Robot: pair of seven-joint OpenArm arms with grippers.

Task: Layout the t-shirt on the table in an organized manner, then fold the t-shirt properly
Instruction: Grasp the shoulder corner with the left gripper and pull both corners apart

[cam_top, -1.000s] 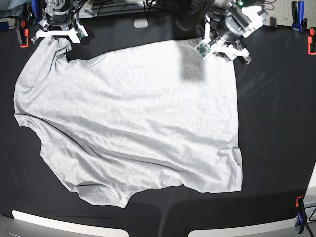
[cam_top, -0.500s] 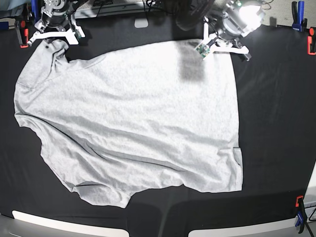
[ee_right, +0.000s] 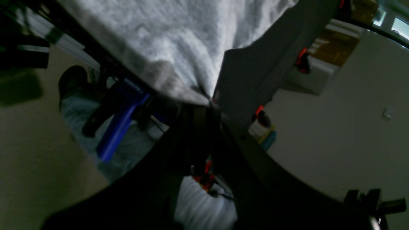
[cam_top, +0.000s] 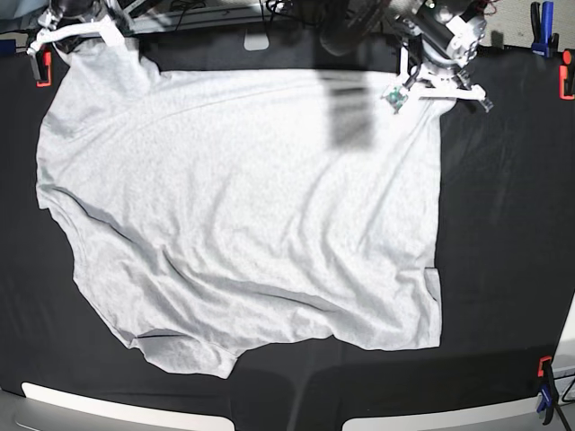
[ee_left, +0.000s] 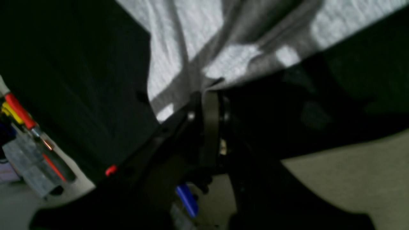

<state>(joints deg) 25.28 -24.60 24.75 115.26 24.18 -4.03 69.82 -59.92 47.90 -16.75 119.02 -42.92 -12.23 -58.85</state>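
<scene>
1. The large light-grey short-sleeved cotton t-shirt (cam_top: pixel 243 215) is spread over the black cloth-covered table (cam_top: pixel 503 224), plain side up, filling the centre and reaching towards 9 o'clock.
2. The left gripper (cam_top: pixel 437 83) is seen at 1 o'clock, its fingers clamped together on the shirt's far corner.
3. The right gripper (cam_top: pixel 76 34) is seen at 11 o'clock, its fingers pinched on the opposite far corner.
4. Wrinkles are visible towards 7 o'clock.
</scene>
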